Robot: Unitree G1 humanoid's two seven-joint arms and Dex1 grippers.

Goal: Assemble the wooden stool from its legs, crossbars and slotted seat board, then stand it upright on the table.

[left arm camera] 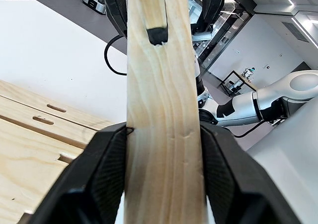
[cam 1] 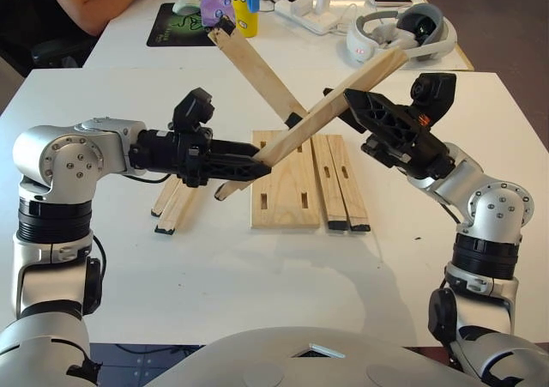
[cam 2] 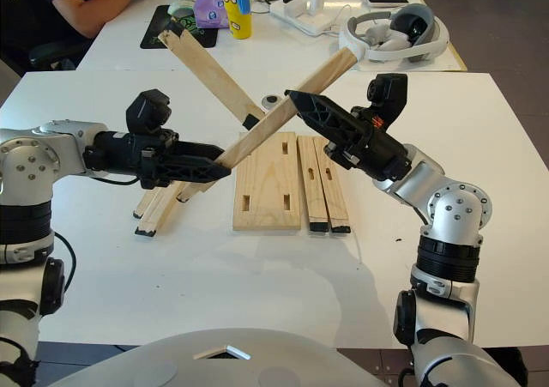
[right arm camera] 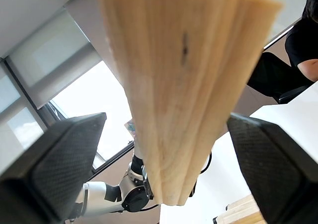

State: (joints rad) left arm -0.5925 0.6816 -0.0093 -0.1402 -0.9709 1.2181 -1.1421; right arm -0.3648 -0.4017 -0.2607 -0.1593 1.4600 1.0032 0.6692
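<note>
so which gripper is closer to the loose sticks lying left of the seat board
Left. The left gripper, gripping a wooden leg, hangs right beside the loose sticks; the right gripper is across the seat board, farther off.

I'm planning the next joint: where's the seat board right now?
The seat board lies flat on the table, under the raised crossed planks, with two slats just right of it and loose sticks to its left.
</note>
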